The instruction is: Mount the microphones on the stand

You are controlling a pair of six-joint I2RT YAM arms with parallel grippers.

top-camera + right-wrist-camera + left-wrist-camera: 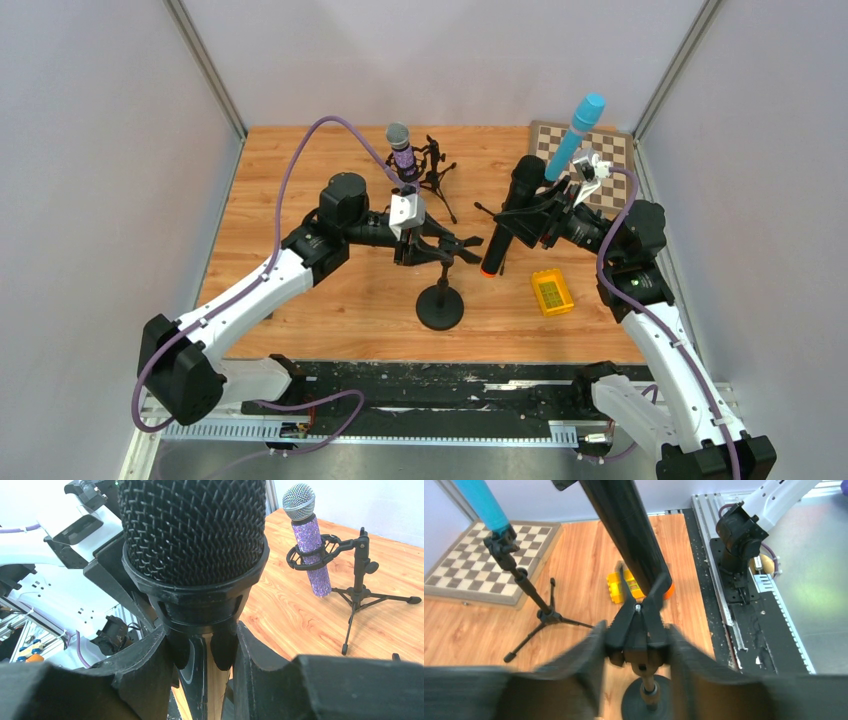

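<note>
- Left gripper point(636, 635) is out over the middle of the table point(330, 300), at the clip point(640, 611) on top of the round-base stand point(440, 306).
- Its fingers point(574, 670) sit one on each side of the clip, right up against it. They're blurred in the left wrist view, so I can't tell whether they're actually pinching it.
- Purple microphone point(403, 150) is already in the ring holder of the tripod stand point(437, 176) at the far centre. It stands nearly upright, silver mesh head up.
- Black microphone point(512, 212) hangs tilted in the air right of centre, head up and away, orange ring end point(490, 270) low and pointing at the round-base stand.
- In the left wrist view that orange end is right at the clip's open prongs. I can't tell if it touches them, and I don't see the body seated in the clip.
- Yellow block point(551, 292) lies flat on the wood, just right of the round base.
- Right gripper point(202, 660) has its fingers point(145, 675) clamped on the black microphone's body, just below the mesh head.
- Light-blue microphone point(577, 132) is mounted in the second tripod stand point(519, 580) at the far right, tilted, head up.
- That stand's feet are just beside the chessboard point(612, 150) in the far right corner.
</note>
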